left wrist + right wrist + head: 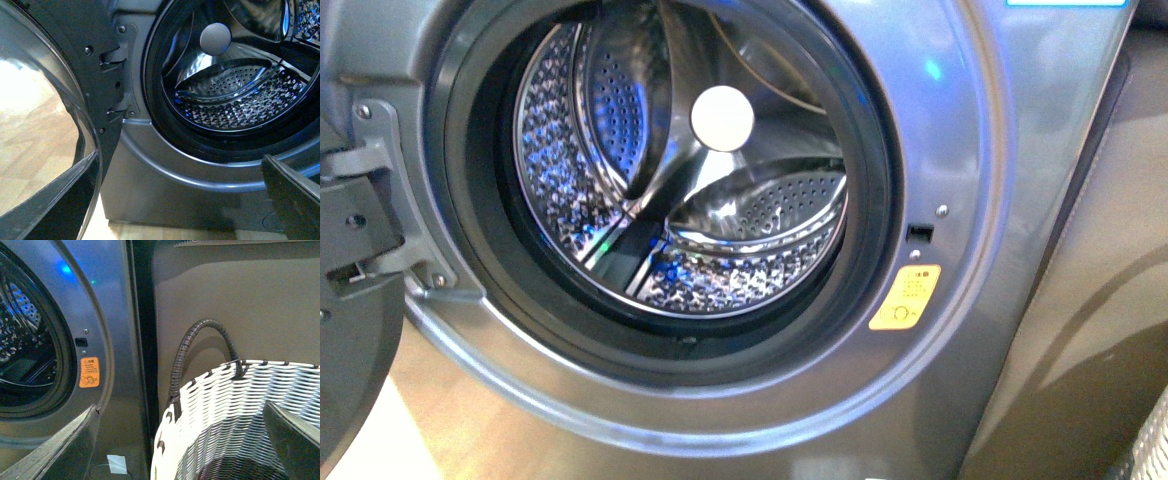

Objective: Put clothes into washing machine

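The left jaws are spread wide with nothing between them, and the right jaws are spread just as wide, also gripping nothing. In the front view the washing machine [970, 150] fills nearly the whole frame with its round mouth open. A dark rubber gasket [480, 200] rings the perforated steel drum [740, 285], bare metal shows along the drum's lower wall, and a white disc [722, 118] sits at its back. A yellow sticker [905, 297] is on the front panel just beside the mouth, below a small latch slot [919, 233]. The door [350, 330] hangs swung out on its hinge [370, 160] at the far left, above a light wooden floor [440, 420]. In the left wrist view the jaws frame the machine's lower front, one jaw before the door's glass and the other before the rim under the mouth. The drum shows beyond them, past the gasket. In the right wrist view a white woven basket [220, 415] with a dark wrapped handle [190, 345] stands just beside the machine, against a brown wall [240, 300]. One jaw is before the machine's front and the other over the basket's opening. The basket's depth is dark, so whether the clothes lie there cannot be told. A white label is stuck low on the machine's front.
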Controlling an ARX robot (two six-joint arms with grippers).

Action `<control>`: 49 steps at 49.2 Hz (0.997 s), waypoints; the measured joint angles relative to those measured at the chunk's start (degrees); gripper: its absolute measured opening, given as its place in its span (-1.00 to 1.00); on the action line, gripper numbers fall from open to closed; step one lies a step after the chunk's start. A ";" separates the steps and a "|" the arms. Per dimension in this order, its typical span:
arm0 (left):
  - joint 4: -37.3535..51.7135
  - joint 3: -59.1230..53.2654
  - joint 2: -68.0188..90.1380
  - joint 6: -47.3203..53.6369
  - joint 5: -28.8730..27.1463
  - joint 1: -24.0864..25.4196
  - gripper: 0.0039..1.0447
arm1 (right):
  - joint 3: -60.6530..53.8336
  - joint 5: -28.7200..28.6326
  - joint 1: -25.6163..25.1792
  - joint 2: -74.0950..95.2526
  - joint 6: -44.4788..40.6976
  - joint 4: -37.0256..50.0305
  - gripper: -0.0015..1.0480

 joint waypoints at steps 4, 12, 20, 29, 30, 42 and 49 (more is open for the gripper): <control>0.00 0.02 0.00 0.00 0.00 0.00 0.88 | 0.00 0.00 0.00 0.00 0.00 0.00 0.85; 0.00 0.00 0.00 0.00 0.00 0.00 0.88 | 0.00 -0.02 0.00 0.00 -0.02 0.00 0.85; 0.00 0.00 0.00 0.00 0.00 0.00 0.88 | 0.00 0.00 0.00 0.00 -0.02 0.00 0.85; 0.00 0.02 0.00 0.00 0.00 0.00 0.88 | 0.00 0.00 0.00 0.00 -0.02 0.00 0.85; 0.00 0.00 0.00 0.00 0.00 0.00 0.88 | 0.00 0.00 0.00 0.00 -0.02 0.00 0.85; 0.00 0.00 0.00 0.00 0.00 0.00 0.88 | 0.00 0.00 0.00 0.00 0.00 0.00 0.85; 0.00 0.00 0.00 0.00 0.00 0.00 0.88 | 0.00 0.00 0.00 0.00 -0.02 0.00 0.85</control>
